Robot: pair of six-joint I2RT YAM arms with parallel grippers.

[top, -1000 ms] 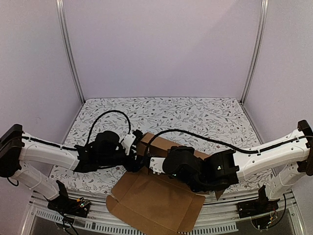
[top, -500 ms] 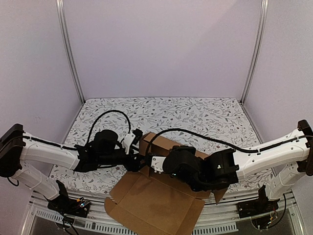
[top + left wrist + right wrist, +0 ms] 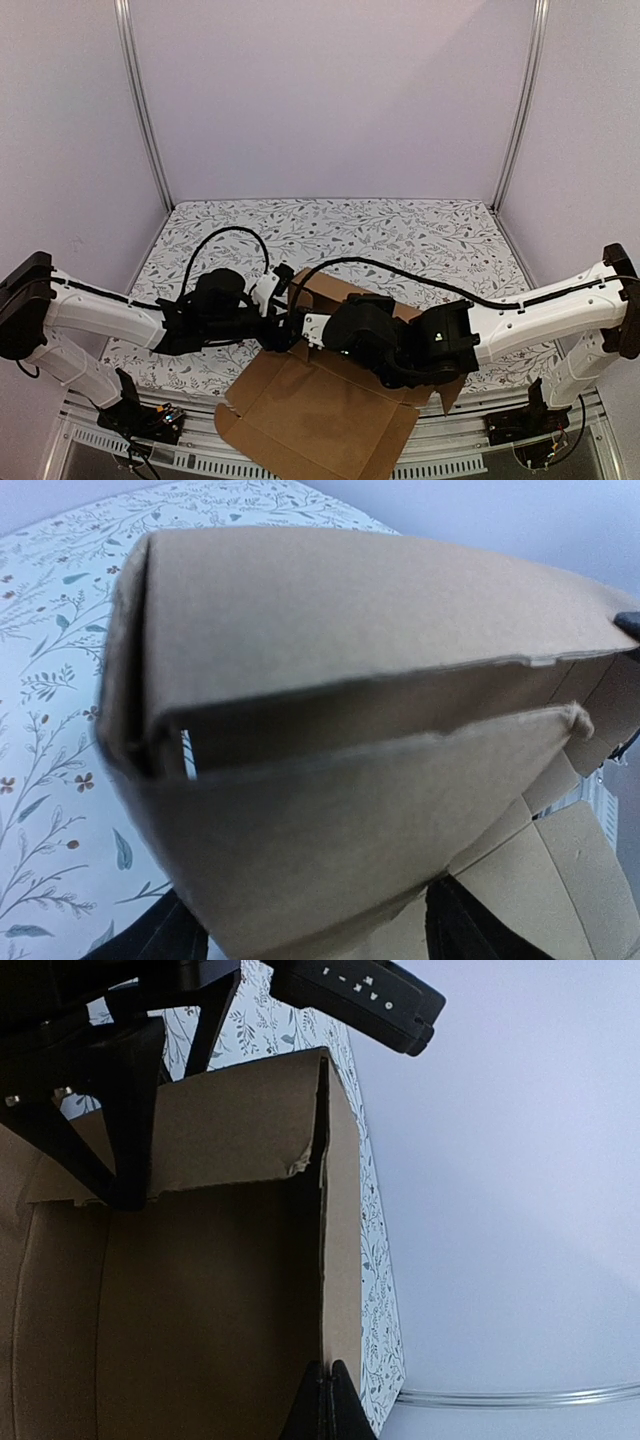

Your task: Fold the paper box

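Note:
The paper box (image 3: 330, 420) is brown cardboard, half-formed at the table's near middle, with its lid flap lying flat over the near edge. In the left wrist view a folded side wall (image 3: 350, 630) fills the frame. My left gripper (image 3: 310, 930) is open, one finger low on each side of that wall; in the top view it (image 3: 284, 326) is at the box's left end. My right gripper (image 3: 325, 1392) is shut on the top edge of an upright box wall (image 3: 340, 1210); in the top view it (image 3: 312, 335) is just right of the left gripper.
The floral-print table (image 3: 400, 235) stretches behind the box to the back wall. Metal corner posts (image 3: 145, 110) stand at both back corners. A black cable (image 3: 420, 280) arcs over the box from the right arm. The left arm's camera housing (image 3: 360, 990) shows above the box.
Both wrists have crept slightly left with the box. The lid flap has shifted a little on the near edge. The grips look unchanged.

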